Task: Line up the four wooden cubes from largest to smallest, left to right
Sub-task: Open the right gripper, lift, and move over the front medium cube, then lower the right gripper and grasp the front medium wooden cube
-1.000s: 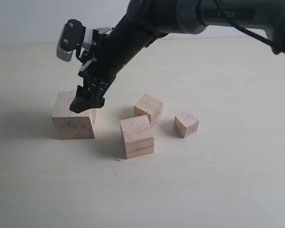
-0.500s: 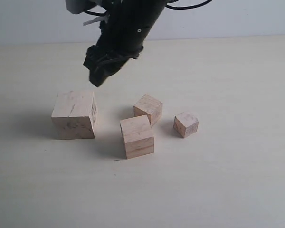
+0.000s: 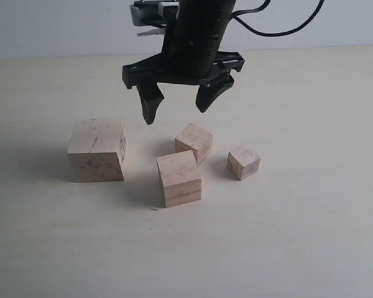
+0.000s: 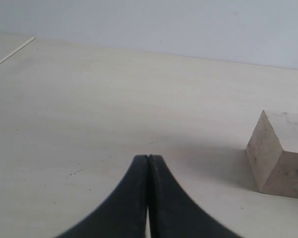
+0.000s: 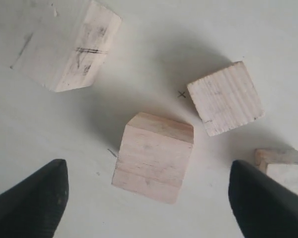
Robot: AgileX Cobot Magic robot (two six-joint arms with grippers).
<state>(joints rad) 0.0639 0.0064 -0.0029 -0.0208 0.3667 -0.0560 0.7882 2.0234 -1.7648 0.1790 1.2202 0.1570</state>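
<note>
Four pale wooden cubes rest on the table. The largest cube (image 3: pixel 97 151) (image 5: pixel 64 44), with dark smudges, sits at the left. The second-largest cube (image 3: pixel 180 179) (image 5: pixel 154 156) is in front, the third cube (image 3: pixel 194 141) (image 5: pixel 226 99) stands just behind it, and the smallest cube (image 3: pixel 244 162) (image 5: pixel 283 171) is at the right. My right gripper (image 3: pixel 178 112) (image 5: pixel 146 173) hangs wide open above the middle cubes, holding nothing. My left gripper (image 4: pixel 148 157) is shut and empty, well above bare table, with a smudged cube (image 4: pixel 280 153) off to one side. The exterior view does not show it.
The pale wooden table (image 3: pixel 311 236) stretches all round the cubes. A light wall (image 3: pixel 50 25) runs behind it. A thin pale line (image 4: pixel 12 53) marks the table in the left wrist view.
My right gripper lifted off the top of the largest cube, swung right over the middle cubes, turned, and is wide open again. The cubes have not moved.
</note>
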